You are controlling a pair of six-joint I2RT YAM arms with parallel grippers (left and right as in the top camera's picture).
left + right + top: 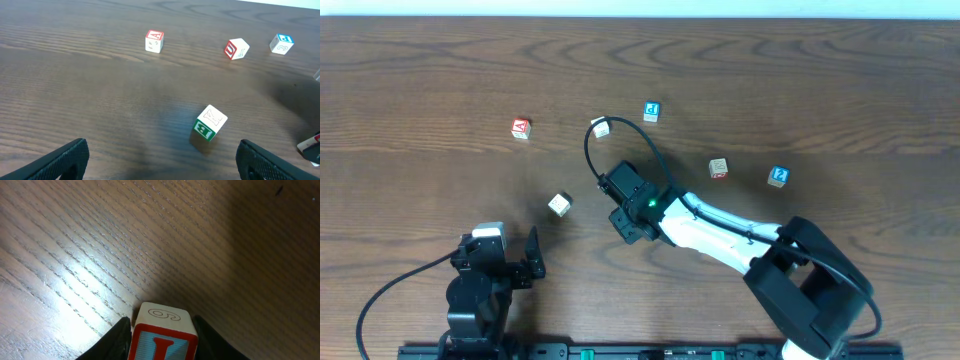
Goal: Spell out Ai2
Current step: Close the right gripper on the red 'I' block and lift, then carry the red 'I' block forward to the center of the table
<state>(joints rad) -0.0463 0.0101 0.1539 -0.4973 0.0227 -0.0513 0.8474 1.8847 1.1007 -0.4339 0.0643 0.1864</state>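
Note:
My right gripper (162,332) is part open around a block with a red I on a blue face (165,317), still on the wood; in the overhead view this gripper (628,213) is at mid-table and hides the block. A red A block (521,128) sits far left and shows in the left wrist view (154,41). A blue 2 block (778,177) sits to the right. My left gripper (160,157) is open and empty near the front edge (520,262).
A white and green block (559,204) lies in front of the left gripper (210,122). A red U block (236,49), a blue-lettered block (651,111) and a tan block (719,168) lie farther back. A black cable loops by the right wrist.

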